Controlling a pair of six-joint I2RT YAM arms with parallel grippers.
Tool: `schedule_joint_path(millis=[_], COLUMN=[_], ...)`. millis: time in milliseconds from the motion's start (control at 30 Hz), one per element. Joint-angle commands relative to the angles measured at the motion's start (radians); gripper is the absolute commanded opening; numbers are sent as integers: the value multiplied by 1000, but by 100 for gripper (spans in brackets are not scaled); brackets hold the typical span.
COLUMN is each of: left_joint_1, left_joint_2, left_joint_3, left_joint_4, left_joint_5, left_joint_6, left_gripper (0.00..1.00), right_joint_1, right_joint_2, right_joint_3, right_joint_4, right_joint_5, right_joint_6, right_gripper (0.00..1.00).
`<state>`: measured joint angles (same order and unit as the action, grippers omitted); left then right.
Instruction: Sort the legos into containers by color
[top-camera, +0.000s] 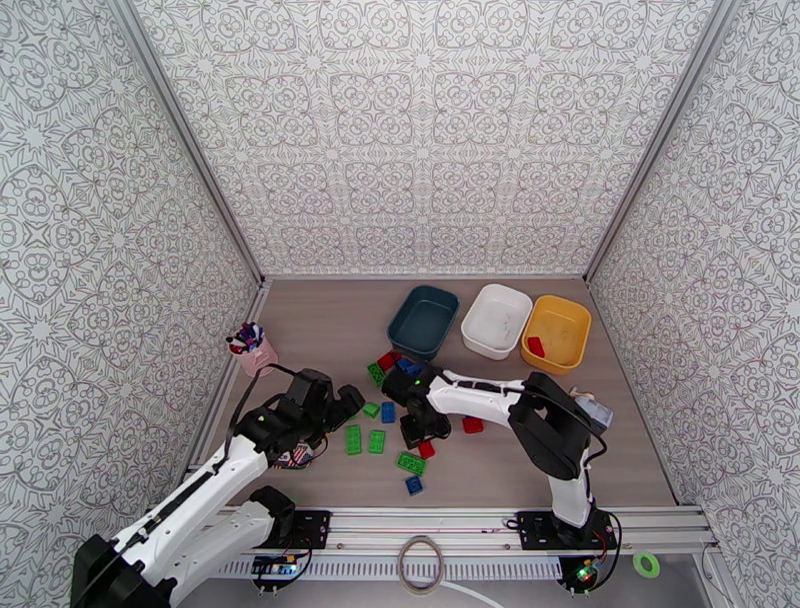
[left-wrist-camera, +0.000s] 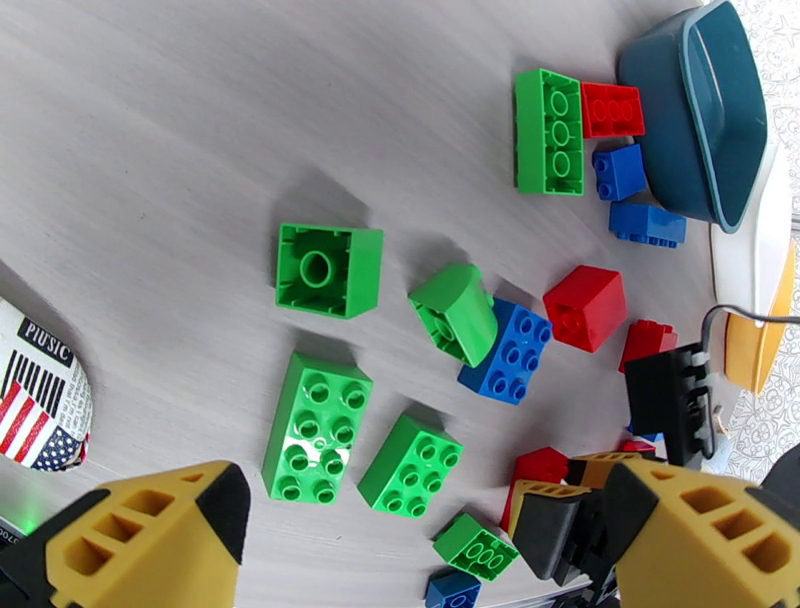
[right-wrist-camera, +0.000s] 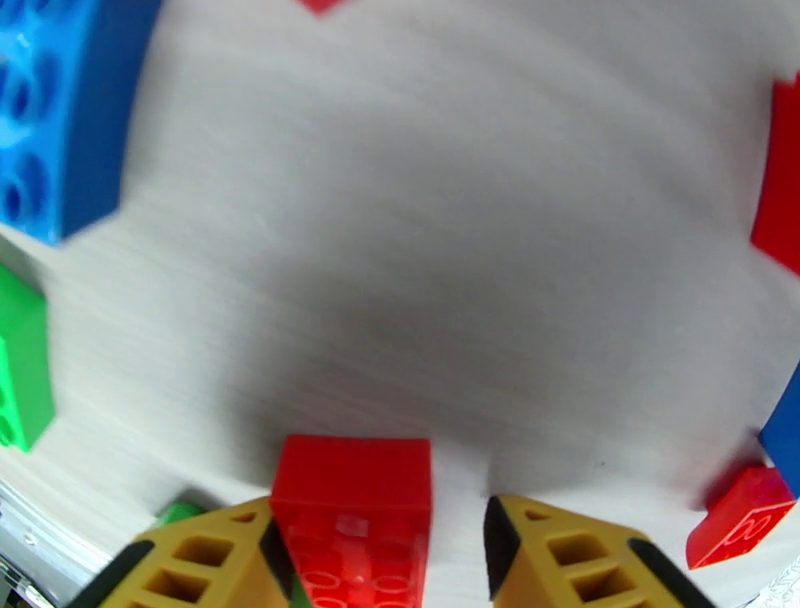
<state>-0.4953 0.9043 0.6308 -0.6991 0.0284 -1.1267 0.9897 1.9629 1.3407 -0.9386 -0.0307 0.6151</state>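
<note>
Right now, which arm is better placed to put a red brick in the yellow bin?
Right: its jaws straddle a red brick, and the yellow bin lies on its side.

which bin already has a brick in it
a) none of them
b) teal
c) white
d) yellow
D: in the top view a red brick lies inside the yellow bin, while the teal bin and the white bin show bare floors.
</note>
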Motion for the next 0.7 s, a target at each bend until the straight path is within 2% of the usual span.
schedule_joint_path(millis=[0,200,333,533,667], left_joint_1=[1,-4,-24,-55,-87], left_joint_2=[14,79,173,324,454], left_joint_3=[-13,-1,51,146,245], left_joint_4=[19,84,134,260,323], left_joint_5=[8,57,88,169,214], left_joint_6=[-9,21,63,121,155], left_gripper=[99,99,99,99,99], right_joint_1=[10,6,-40,-184,-316], right_joint_2=[-27,-63,-103,-202,-265], right_joint_3=[-28,-22,-21,-28,-33], right_joint_4=[13,-11,-20,0,31], right_joint_5=[12,60,65,18,-65], right_joint_6=[32,40,41,28,30], right_gripper=[47,35,28,25,22])
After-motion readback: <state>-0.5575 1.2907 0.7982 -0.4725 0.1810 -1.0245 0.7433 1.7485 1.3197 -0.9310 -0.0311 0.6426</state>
